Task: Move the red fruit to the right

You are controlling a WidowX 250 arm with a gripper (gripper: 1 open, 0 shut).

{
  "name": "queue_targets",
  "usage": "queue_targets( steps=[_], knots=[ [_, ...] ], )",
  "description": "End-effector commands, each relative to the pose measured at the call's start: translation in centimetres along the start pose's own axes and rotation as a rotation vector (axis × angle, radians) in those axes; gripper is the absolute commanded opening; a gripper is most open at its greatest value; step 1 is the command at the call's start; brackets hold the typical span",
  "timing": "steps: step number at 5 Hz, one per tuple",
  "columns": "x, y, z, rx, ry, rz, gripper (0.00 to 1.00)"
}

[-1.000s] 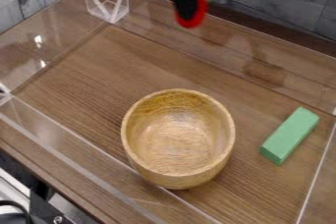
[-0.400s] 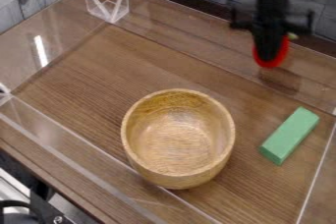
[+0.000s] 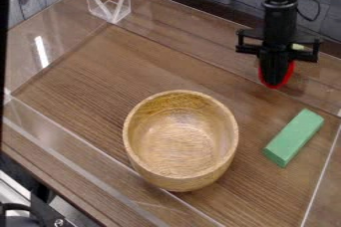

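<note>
Gripper [image 3: 273,70] pinches the red fruit [image 3: 274,73], jaws tight on it; fruit's low over the table [image 3: 94,82] at the right side, above the green block [image 3: 294,136], right of the wooden bowl [image 3: 181,139]; carry looks nearly done; release & retreat left.

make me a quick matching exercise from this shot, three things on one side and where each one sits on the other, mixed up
Things:
1. wooden bowl
2. green block
3. red fruit

Places:
A. held at the tip of the gripper, upper right
B. front centre of the table
C. right edge, beside the bowl

Pairs: 1-B, 2-C, 3-A
</note>
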State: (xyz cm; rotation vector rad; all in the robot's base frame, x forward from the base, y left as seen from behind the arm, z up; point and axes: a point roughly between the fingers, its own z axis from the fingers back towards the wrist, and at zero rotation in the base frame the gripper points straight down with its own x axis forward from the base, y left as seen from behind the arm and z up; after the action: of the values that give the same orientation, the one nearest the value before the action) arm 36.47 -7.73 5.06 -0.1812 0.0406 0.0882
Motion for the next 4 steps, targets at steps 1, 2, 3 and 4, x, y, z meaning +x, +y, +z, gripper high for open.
queue_targets(
  steps=[1,2,3,4],
  knots=[
    [0.41,-0.31,0.58,-0.01,-0.036,-0.034,0.0],
    [0.24,-0.21,0.18,-0.016,-0.028,-0.057,0.0],
    [0.12,-0.09,-0.15,-0.021,-0.023,-0.076,1.0],
    [-0.09,-0.02,0.01,-0.032,-0.029,-0.088,1.0]
  ],
)
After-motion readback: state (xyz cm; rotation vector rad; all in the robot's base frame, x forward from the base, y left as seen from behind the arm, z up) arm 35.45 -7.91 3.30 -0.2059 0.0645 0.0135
